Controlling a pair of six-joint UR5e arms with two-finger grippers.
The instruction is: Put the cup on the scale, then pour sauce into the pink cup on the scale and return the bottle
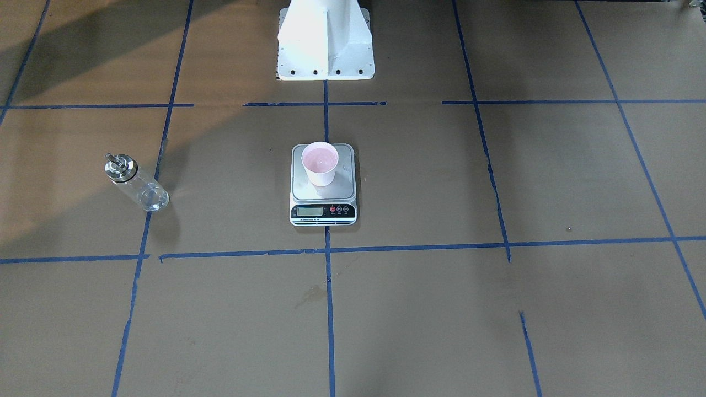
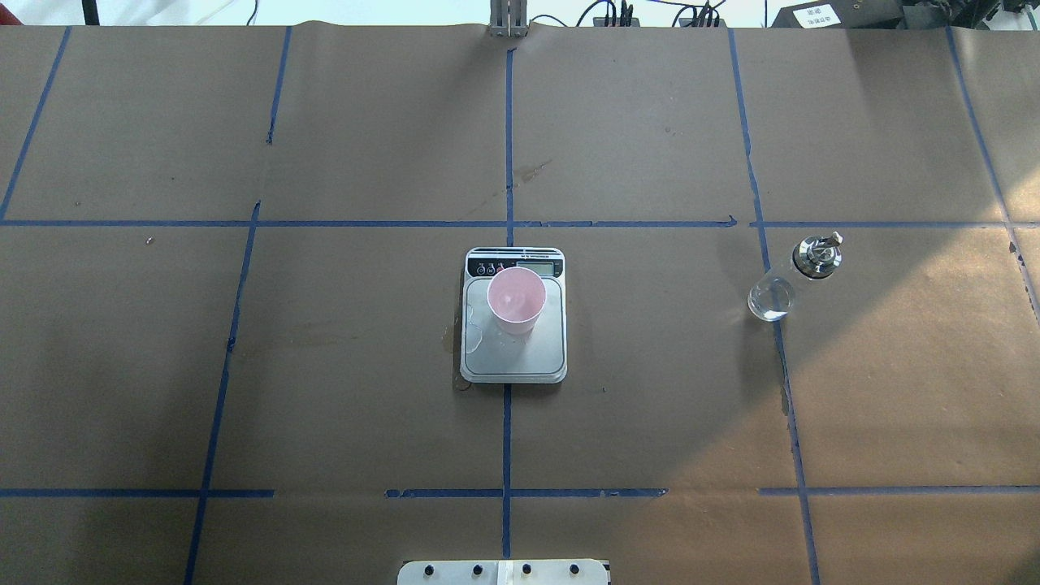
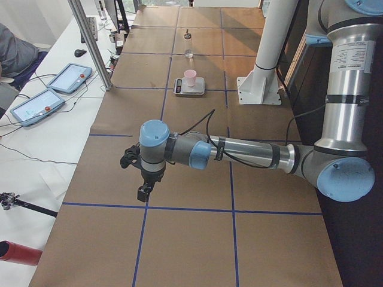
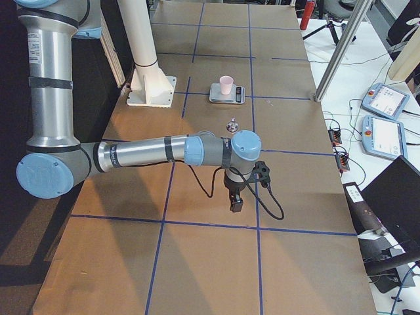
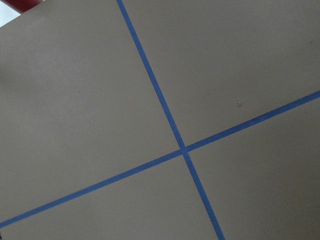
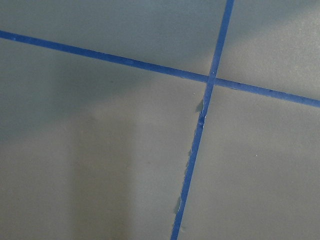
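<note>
While cup (image 1: 320,163) sits on scale (image 1: 322,194), left hand (image 3: 143,192), right hand (image 4: 235,205) hover over table (image 3: 191,239); cannot tell how open.

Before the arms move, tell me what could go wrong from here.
1. The bottle is narrow, clear glass and stands free; an off-centre grasp could topple it.
2. The cup stands loose on the scale; a touch from the spout might knock it over.
3. A wet-looking patch lies on the platform beside the cup, so the cup may slide.

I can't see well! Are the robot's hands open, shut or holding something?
Left gripper: holding nothing; open or shut, cannot tell, only a side view.
Right gripper: holding nothing; open or shut, cannot tell, only a side view.
</note>
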